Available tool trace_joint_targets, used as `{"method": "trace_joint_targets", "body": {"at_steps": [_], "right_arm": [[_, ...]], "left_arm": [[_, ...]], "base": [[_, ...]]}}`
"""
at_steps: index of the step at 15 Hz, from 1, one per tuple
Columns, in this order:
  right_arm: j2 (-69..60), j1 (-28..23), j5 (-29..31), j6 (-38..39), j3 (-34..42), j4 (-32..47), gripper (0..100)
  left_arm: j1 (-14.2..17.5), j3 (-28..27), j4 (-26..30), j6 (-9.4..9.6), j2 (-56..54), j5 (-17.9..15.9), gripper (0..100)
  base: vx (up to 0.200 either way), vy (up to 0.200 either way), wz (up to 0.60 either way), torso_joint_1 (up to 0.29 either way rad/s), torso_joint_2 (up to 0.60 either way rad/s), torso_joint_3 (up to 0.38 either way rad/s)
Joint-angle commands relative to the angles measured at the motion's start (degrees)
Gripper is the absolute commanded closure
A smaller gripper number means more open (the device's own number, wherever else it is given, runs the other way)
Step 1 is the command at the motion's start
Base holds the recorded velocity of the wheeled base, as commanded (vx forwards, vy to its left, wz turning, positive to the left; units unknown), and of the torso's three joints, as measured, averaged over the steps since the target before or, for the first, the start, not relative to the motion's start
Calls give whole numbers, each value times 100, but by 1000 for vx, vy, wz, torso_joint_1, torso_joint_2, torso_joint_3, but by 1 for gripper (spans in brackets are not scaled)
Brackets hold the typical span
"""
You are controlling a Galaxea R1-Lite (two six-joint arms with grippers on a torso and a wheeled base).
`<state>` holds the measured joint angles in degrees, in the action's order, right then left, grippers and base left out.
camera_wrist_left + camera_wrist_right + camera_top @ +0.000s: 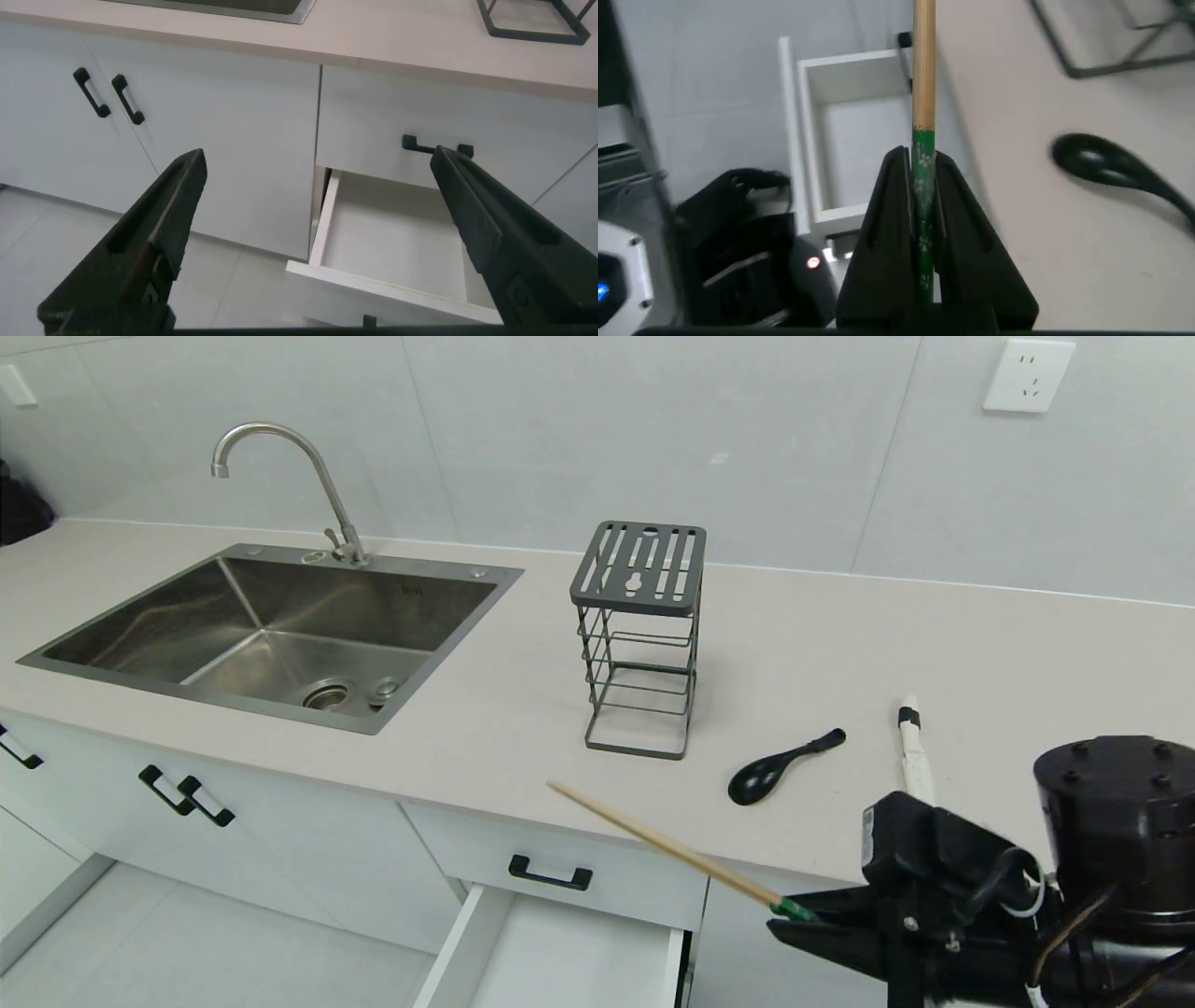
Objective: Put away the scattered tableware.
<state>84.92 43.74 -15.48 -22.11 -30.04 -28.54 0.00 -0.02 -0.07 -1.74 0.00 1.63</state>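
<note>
Wooden with a green-painted end, the chopstick (924, 75) sat pinched between the fingers of the right gripper (921, 168), which pressed together on the green part. The right wrist view gave that clamp close up. The head view gave the full length instead: the chopstick (653, 840) slanted away from the right gripper (805, 919), its free tip over the countertop's (934, 644) front edge, in front of the rack (639, 635). The right arm hung low, off the front edge near the countertop's right end, to the right of the open drawer (551, 952).

A black spoon (780, 767) lay just inside that edge, right of the rack, and a white stick-like utensil (915, 747) with a black band lay beyond it, apart from it. Bare countertop stretched between the rack and the sink (271, 625) — and to the back wall behind the spoon.

The left gripper (318, 159) hung in front of the cabinets with its fingers spread wide and nothing between them. Its wrist view looked down into the white drawer (402, 243) — pulled out beneath a shut drawer front, beside two cabinet doors with black handles (110, 91).
</note>
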Motion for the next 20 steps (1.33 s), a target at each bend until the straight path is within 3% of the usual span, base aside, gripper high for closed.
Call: {"method": "trace_joint_targets", "body": {"at_steps": [1,3,6,20], "right_arm": [[359,188,63,49,103,15,100],[684,645,309,251,7,-3,100],[1106,1277,1205,199,-371,33,100],[1844,1409,1495,207,-1320,41,100]], "left_arm": [[0,2,-1,-1,0,4,0],[0,2,-1,-1,0,4,0],[0,2,-1,-1,0,4,0],[0,2,-1,-1,0,4,0]], "base": [[0,0,0,0,0,0],[0,0,0,0,0,0],[0,0,0,0,0,0],[0,0,0,0,0,0]]}}
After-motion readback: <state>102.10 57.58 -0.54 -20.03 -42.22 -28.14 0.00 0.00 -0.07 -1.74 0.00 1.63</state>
